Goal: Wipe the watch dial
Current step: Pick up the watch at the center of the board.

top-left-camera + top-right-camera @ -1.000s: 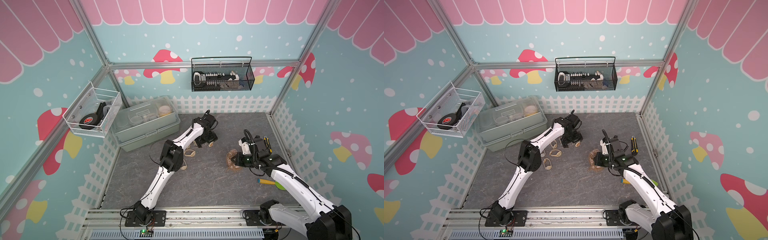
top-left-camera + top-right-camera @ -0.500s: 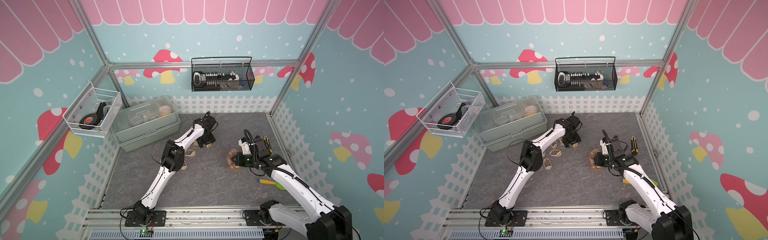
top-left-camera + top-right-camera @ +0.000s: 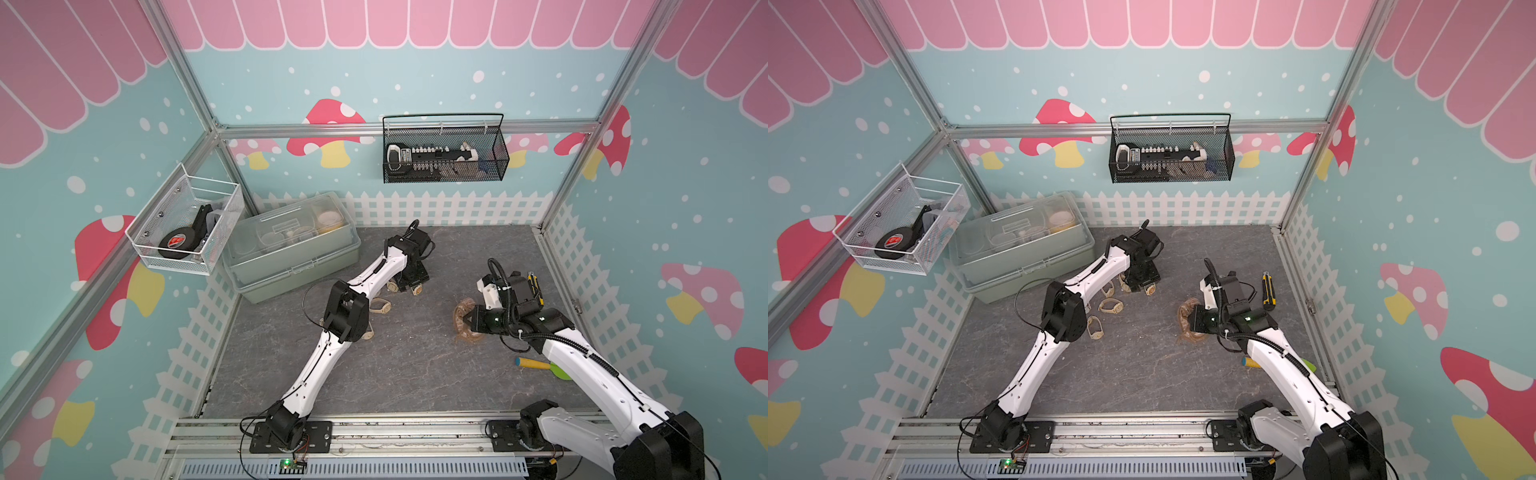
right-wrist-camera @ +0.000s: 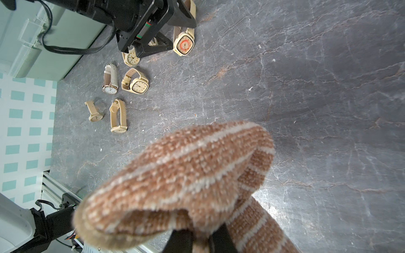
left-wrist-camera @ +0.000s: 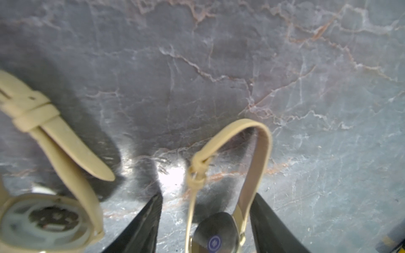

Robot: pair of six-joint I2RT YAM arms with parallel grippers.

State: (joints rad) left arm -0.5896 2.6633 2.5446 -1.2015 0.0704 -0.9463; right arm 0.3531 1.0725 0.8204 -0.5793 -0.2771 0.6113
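My left hand (image 5: pixel 208 197) is down at the desk (image 3: pixel 395 374), near the middle of its back edge and just off the lidded storage box (image 3: pixel 291 249) in the back-left corner. Jaws part open, one finger either side of the watch (image 5: pixel 215 234). One finger sits about against the strap. The other shows a strip of bare desk between. Nothing clamped, so I count this hand as holding nothing.

The watch stands on its side, tan strap looped up. That is why the hand is set from above, across the case: an upright case gives the jaws two sides to bear on. From the left wrist I see only the dark case back with a blue sticker, and the dial faces away. The right wrist view shows an orange-ringed dial (image 4: pixel 184 45) on edge right at this hand. Likely the same watch, can't confirm.

A second watch (image 5: pixel 43 219) lies just beside, outside the jaws. Risk, as I judge it: snagging its strap along with mine. Other watches (image 4: pixel 135 84) lie scattered toward the left edge.

My right hand (image 4: pixel 201 237) is fully closed on a fold of the brown striped cloth (image 4: pixel 186 175), the bulk bulging ahead of the fingers as a pad. It hangs over the desk's right half, well apart from the watch and clear of my left arm. Parking it there makes sense, since the dial must be lifted and turned toward it first. Whether the cloth's lower end touches the desk, I can't tell.

Step in hand: securing the watch. Wiping not begun.
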